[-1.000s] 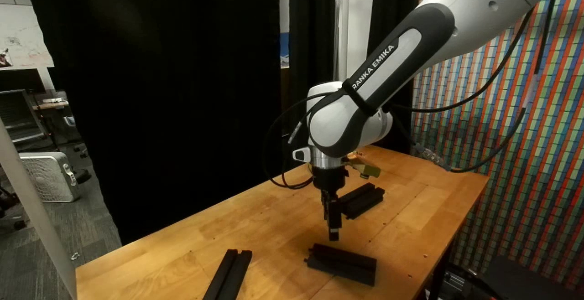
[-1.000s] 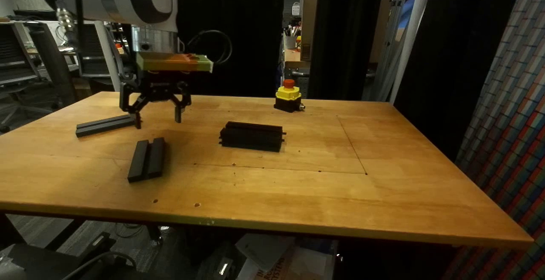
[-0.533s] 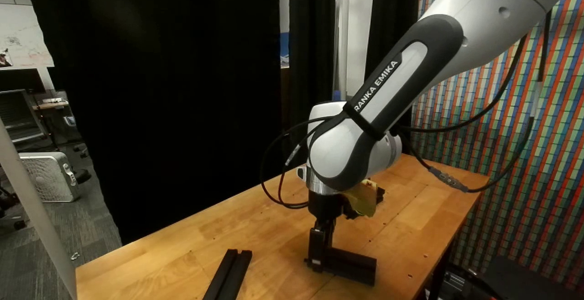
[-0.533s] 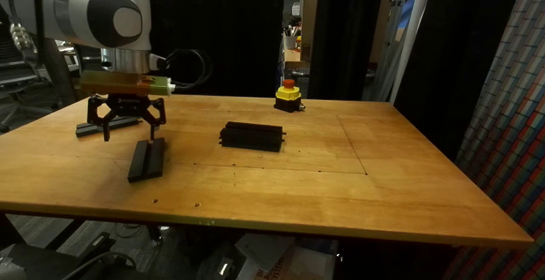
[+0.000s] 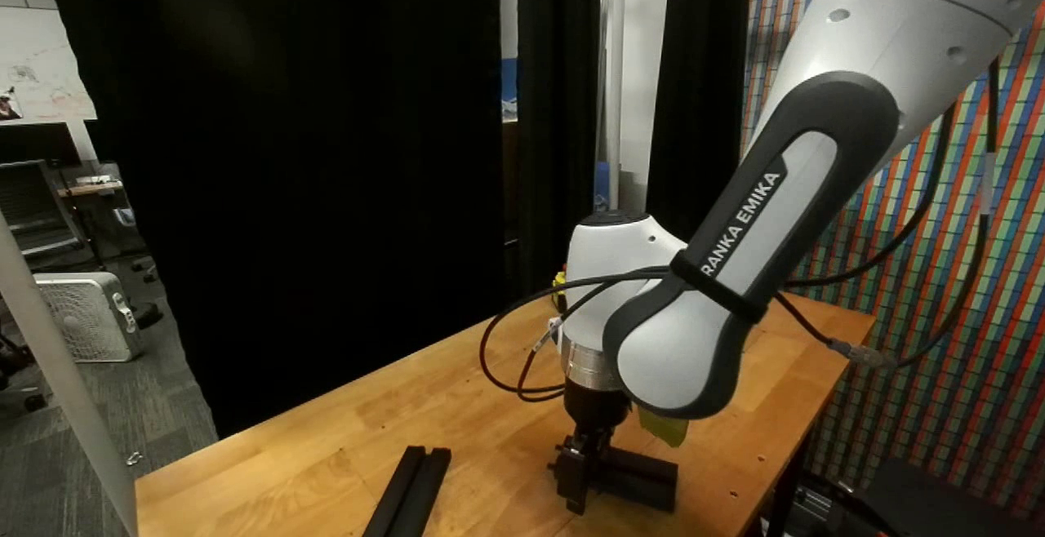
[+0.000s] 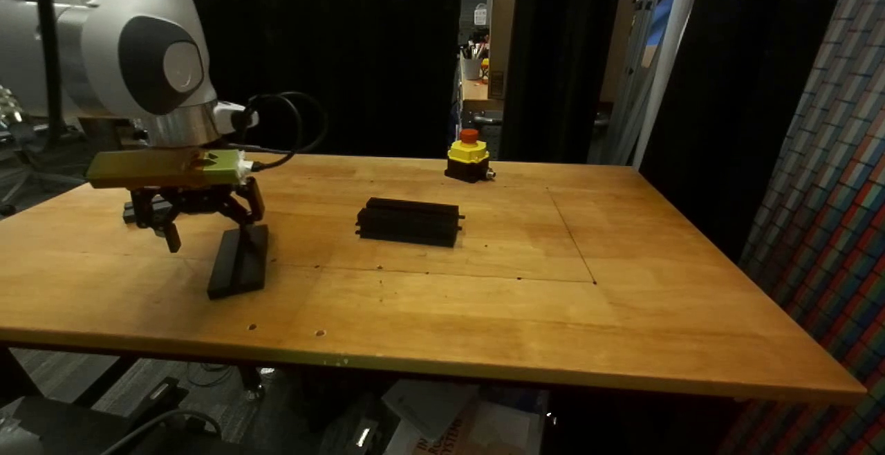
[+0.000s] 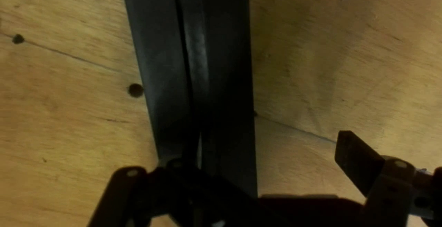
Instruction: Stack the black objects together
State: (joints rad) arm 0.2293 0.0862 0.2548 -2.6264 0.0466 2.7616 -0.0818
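Fingers (image 6: 172,237) now lower, at black object (image 6: 227,265)

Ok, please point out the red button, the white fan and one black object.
Red button (image 6: 469,137): an exterior view, its cap.
White fan (image 5: 86,319): an exterior view, its grille.
Black object (image 6: 408,226): an exterior view, its camera-facing side.

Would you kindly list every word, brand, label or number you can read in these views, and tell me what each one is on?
"RANKA EMIKA": on the robot arm, beginning cut off at the black strap.
"SYSTEMS": on the printed paper below the table.
"IN" and "RO", apparently: same paper, lines incomplete.
Too blurred to read: marks on the whiteboard and the green casing.
None that I can make out: the black bars.
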